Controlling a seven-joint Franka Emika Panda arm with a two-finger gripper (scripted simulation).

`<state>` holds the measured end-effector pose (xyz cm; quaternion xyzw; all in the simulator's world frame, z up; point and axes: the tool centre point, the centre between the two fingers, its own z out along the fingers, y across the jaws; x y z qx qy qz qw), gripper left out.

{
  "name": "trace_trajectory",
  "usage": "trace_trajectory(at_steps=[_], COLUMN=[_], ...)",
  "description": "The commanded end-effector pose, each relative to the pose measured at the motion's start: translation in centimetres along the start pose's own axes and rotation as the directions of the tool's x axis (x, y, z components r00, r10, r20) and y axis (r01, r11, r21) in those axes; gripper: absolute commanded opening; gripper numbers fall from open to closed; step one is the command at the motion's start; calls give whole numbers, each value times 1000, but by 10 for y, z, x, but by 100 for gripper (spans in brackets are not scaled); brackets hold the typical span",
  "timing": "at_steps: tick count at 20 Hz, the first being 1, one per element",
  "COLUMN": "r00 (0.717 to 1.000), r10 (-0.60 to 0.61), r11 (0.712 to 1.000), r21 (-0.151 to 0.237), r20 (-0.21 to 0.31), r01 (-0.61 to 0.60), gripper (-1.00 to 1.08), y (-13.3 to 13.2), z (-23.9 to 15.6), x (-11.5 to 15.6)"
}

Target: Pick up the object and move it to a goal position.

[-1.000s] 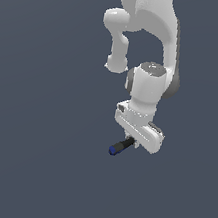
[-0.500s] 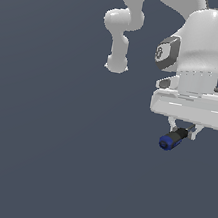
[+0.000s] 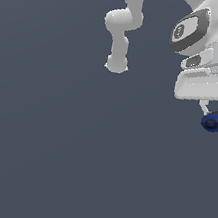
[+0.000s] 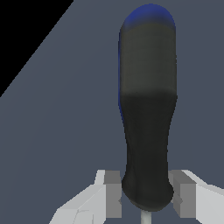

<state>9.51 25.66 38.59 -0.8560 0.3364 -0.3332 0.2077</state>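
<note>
The object, a small screwdriver (image 3: 214,121) with a black handle and blue end cap, hangs under the white hand at the exterior view's right, high above the grey floor. Its blue cap faces the camera. My gripper (image 3: 217,114) is shut on the screwdriver. In the wrist view the screwdriver (image 4: 148,109) fills the middle, blue cap at its far end, with the grey pads (image 4: 113,194) pressed against the narrow end of the handle. My gripper (image 4: 146,197) holds it there, and a thin bit of metal shaft shows just past the handle. No goal marker is visible.
The arm's white base (image 3: 116,64) and lower links stand in the background at the middle of the exterior view. A plain dark grey floor (image 3: 48,146) spreads below. The large white wrist housing (image 3: 214,43) fills the upper right corner.
The hand with the screwdriver has moved toward the exterior view's right and closer to the camera, rising as it went. The grip has stayed shut on the handle.
</note>
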Motion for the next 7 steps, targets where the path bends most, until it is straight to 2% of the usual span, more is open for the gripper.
trace_trajectory(at_steps=[1, 7], r00=[1000, 1000], r10=[-4, -8], r11=[1000, 1000], r21=[15, 24], r20=[-12, -21], r01=[4, 8], gripper=[-100, -100], y=[-8, -13], z=[-7, -12], x=[0, -1])
